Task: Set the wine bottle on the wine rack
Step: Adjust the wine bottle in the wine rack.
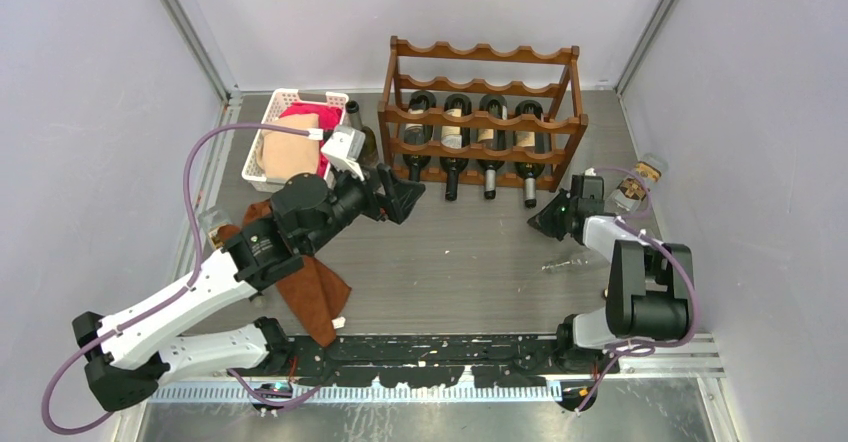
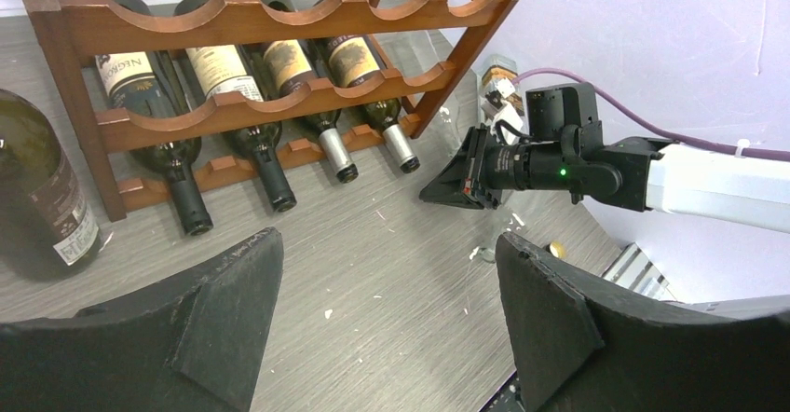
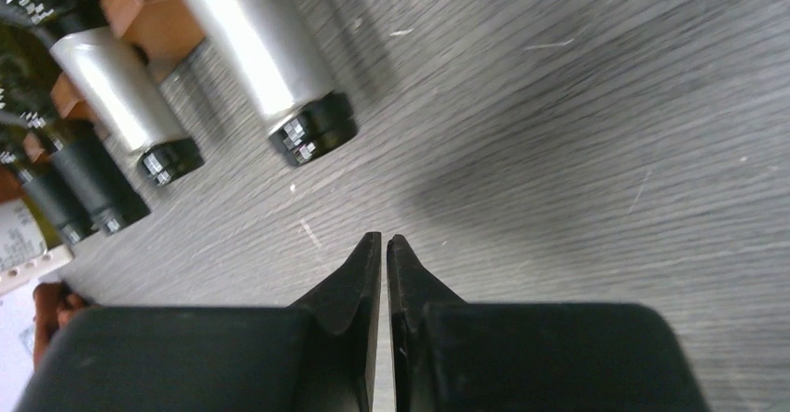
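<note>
The dark reddish-brown wine rack [image 1: 480, 112] stands at the back of the table with several wine bottles [image 1: 455, 147] lying in its lower tiers, necks toward me. One dark wine bottle [image 1: 367, 142] stands upright just left of the rack, and it shows at the left edge of the left wrist view [image 2: 37, 207]. My left gripper [image 1: 405, 197] is open and empty, high in front of the rack's left end [image 2: 387, 272]. My right gripper [image 1: 540, 224] is shut on nothing just in front of the rack's right end [image 3: 384, 240], near the silver-capped necks [image 3: 251, 48].
A white plastic basket [image 1: 262, 132] with pink and tan cloths sits left of the standing bottle. A brown cloth [image 1: 315, 292] lies under the left arm. A small glass jar [image 1: 640, 177] stands by the right wall. Small clear debris [image 1: 560, 262] and a gold cap [image 2: 556, 249] lie near the right arm.
</note>
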`<act>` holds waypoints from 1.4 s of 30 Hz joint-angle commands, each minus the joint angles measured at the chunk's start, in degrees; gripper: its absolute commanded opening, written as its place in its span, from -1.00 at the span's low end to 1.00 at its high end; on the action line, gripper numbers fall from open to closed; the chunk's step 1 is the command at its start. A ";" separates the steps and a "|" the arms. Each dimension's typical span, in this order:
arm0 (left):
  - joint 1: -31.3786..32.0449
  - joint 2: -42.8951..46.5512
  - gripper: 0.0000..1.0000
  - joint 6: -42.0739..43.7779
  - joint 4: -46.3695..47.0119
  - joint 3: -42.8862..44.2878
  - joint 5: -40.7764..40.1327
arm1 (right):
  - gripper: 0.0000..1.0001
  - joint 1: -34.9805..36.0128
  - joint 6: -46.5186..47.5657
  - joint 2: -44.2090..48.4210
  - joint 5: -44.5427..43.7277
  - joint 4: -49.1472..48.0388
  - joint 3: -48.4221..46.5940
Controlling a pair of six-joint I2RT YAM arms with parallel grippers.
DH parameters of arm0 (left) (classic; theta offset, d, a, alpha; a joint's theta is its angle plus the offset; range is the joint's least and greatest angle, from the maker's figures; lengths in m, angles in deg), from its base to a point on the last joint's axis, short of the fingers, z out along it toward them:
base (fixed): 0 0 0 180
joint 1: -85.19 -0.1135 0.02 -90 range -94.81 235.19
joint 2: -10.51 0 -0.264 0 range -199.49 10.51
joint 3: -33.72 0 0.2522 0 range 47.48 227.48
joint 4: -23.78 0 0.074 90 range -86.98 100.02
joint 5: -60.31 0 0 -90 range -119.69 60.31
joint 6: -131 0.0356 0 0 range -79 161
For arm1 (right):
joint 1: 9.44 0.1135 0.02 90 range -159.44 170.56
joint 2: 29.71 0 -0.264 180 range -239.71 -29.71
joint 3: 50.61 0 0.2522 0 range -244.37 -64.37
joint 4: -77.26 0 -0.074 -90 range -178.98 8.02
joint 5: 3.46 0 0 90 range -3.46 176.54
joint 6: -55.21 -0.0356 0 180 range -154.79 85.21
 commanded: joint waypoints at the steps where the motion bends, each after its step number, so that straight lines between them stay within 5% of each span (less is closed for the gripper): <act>1: -0.40 -1.11 0.68 1.26 1.50 3.23 -1.39 | -0.77 -0.20 -2.15 -3.00 -4.70 -8.82 -3.84; 12: -3.08 -5.42 0.93 -3.78 8.77 11.40 -5.00 | -0.76 -0.20 -4.51 -9.62 -3.79 -13.62 -9.85; 21: -6.90 -18.60 0.99 -9.80 14.57 32.43 -1.26 | -0.71 -0.36 1.19 -3.03 -1.87 -3.63 -7.33; 31: -6.91 -35.27 0.94 -26.17 -12.87 68.77 -14.27 | -0.62 -0.99 13.20 10.43 3.87 3.70 -2.90; 42: -8.37 -36.31 0.94 -27.46 -12.90 74.75 -11.53 | -0.51 -6.27 29.51 16.82 22.98 20.27 -8.82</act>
